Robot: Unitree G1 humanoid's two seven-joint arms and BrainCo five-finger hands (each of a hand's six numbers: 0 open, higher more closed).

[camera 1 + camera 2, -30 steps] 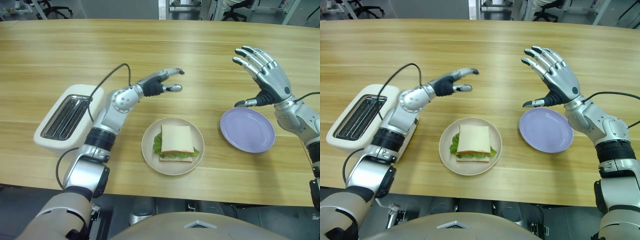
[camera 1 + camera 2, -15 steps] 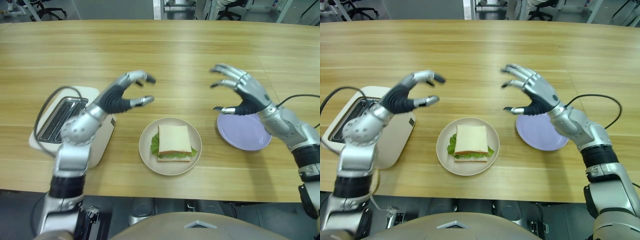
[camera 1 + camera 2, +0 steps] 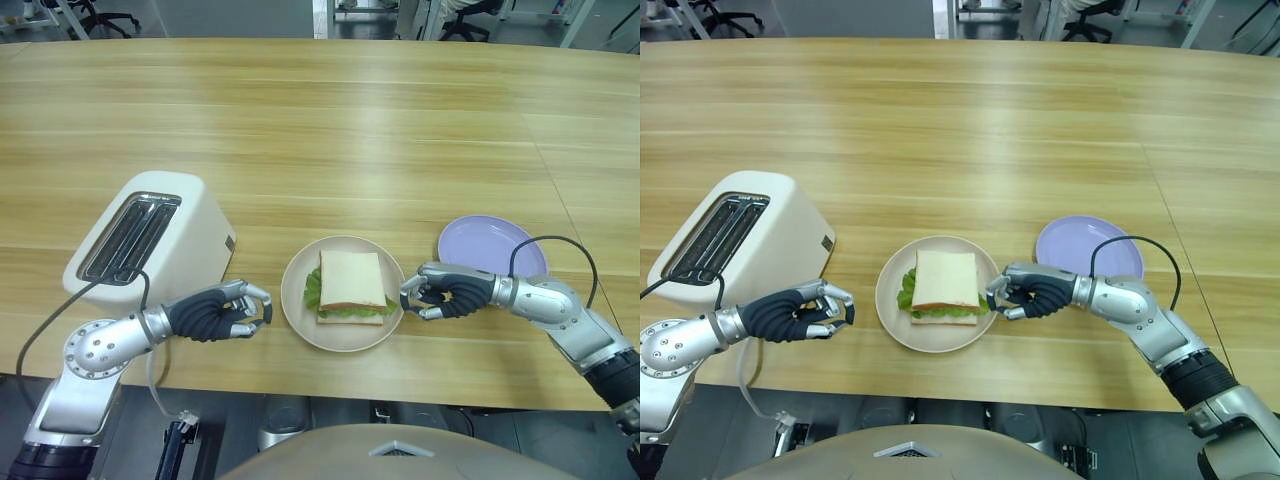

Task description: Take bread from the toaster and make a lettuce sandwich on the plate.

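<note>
Both arms low, reaching in from the outer sides toward centre. left hand (image 3: pixel 215 315): fingers curled into a loose fist, thumb close against the fingertips, nothing held. right hand (image 3: pixel 445 295): same pose, curled and empty. Hands roughly level, well apart, curled fingers facing each other.
</note>
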